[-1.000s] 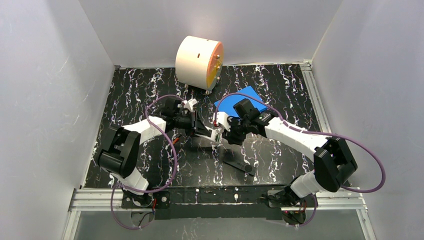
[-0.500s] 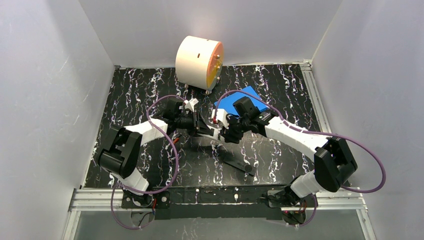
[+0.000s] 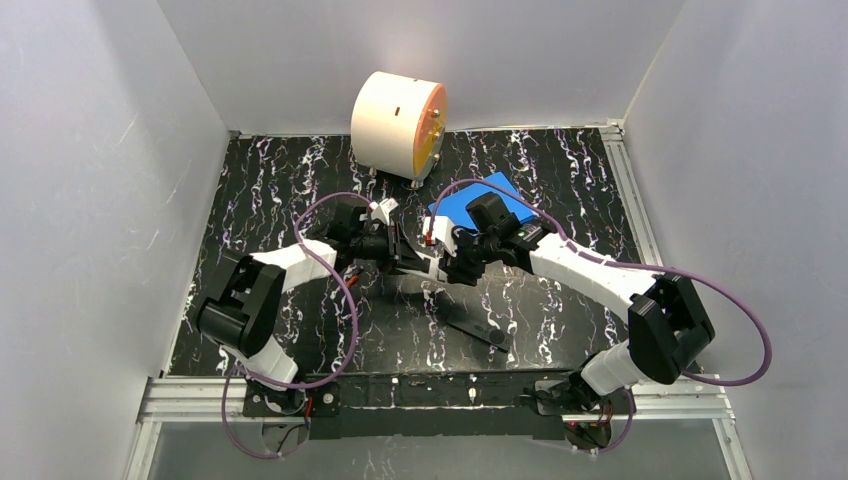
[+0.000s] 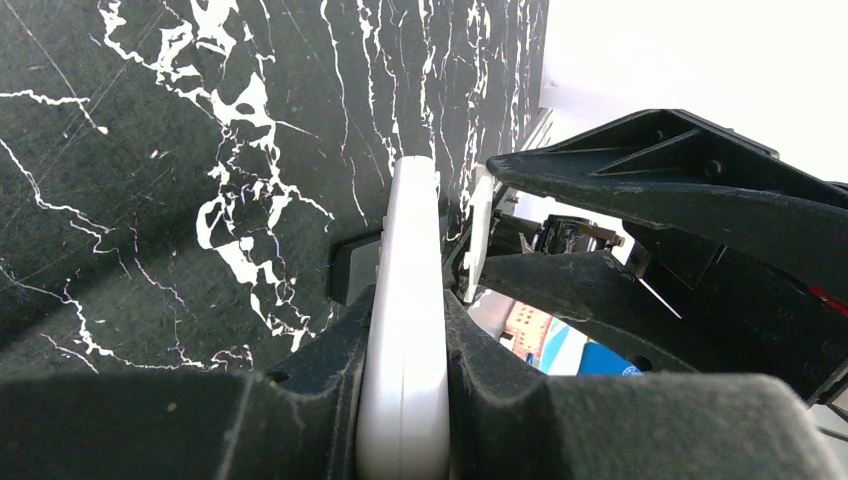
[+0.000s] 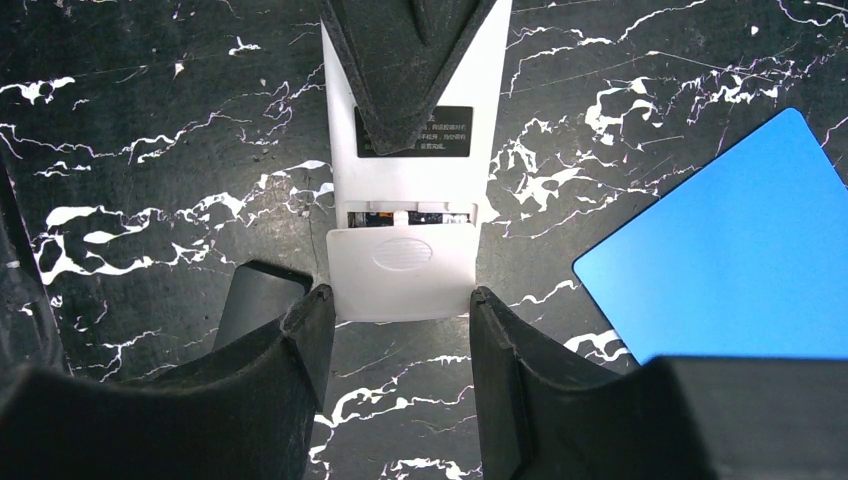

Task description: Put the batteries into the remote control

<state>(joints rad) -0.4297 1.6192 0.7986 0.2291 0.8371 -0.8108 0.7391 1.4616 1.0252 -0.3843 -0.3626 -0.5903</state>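
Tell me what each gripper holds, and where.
Left gripper clamps the white remote across its flat faces, away from the battery cover. Right gripper holds the battery cover; its fingers are closed on the cover's side edges.

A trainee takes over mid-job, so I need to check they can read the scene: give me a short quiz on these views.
1. True or false: the left gripper is shut on the white remote.
2. In the right wrist view, what lies right of the remote? A red cup; B blue pad; C scissors.
3. Fill in: the right gripper's jaws stand ____, one on each side of the remote's end.
Key: 1 true; 2 B; 3 closed on the battery cover.
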